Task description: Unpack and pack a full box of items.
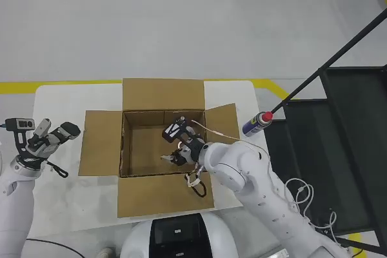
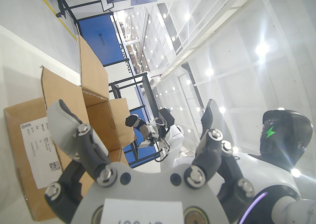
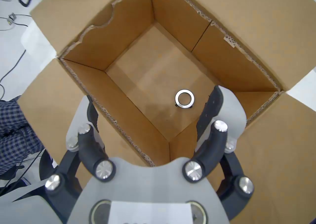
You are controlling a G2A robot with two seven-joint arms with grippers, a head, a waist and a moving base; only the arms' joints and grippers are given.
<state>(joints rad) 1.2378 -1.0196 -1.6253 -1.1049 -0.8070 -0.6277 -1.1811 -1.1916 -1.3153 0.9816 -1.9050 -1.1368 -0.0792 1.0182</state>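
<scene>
An open cardboard box (image 1: 102, 149) stands in the middle of the white table (image 1: 58, 200), all four flaps folded out. On its floor lies one small metal ring (image 3: 184, 98), close to the middle of the right side. My right gripper (image 3: 153, 108) hangs open above the box's inside, empty, with the ring below and between its fingers; from above the right gripper (image 1: 173, 145) sits over the box's right half. My left gripper (image 2: 135, 116) is open and empty, held off the box's left side; the left gripper (image 1: 63, 133) sits near the table's left edge. The box (image 2: 96, 79) shows beyond it.
A blue spray can (image 1: 255, 124) with a red cap lies at the table's right edge, beside the right flap. A dark metal rack (image 1: 348, 135) stands right of the table. Loose cables (image 1: 58, 171) trail by the left arm.
</scene>
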